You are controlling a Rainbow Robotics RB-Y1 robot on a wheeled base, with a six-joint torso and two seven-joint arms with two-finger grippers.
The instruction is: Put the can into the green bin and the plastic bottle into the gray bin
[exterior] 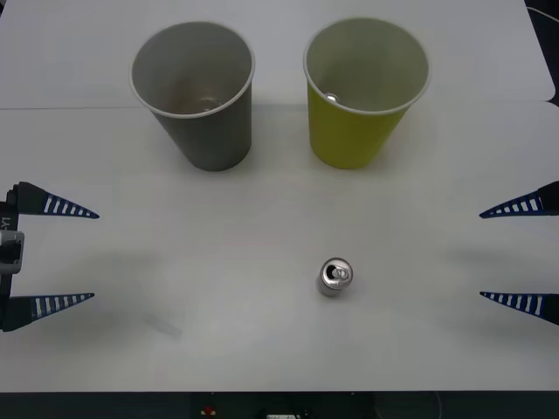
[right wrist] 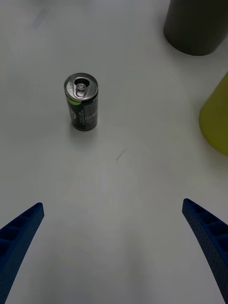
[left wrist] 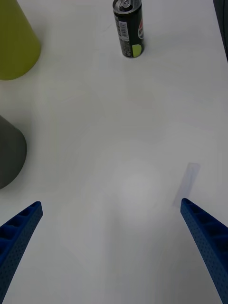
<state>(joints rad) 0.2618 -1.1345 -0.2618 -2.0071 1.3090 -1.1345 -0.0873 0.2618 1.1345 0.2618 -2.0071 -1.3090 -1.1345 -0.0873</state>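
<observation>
The gray bin (exterior: 194, 94) and the green bin (exterior: 365, 91) are stood upright, well beyond both grippers. The left gripper (exterior: 51, 254) and the right gripper (exterior: 521, 254) are held spread and empty at the table (exterior: 262, 349) edges. The can (exterior: 334, 277) is stood upright, nearer the right gripper. It is judged light, rigid and smooth; a mid-body sidewall grip is advised.

Shiny metal can (exterior: 334, 277); matt paper cups; smooth white table (exterior: 218, 297).

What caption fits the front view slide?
Upright can on table before gray bin and green bin; left gripper, right gripper open.
</observation>
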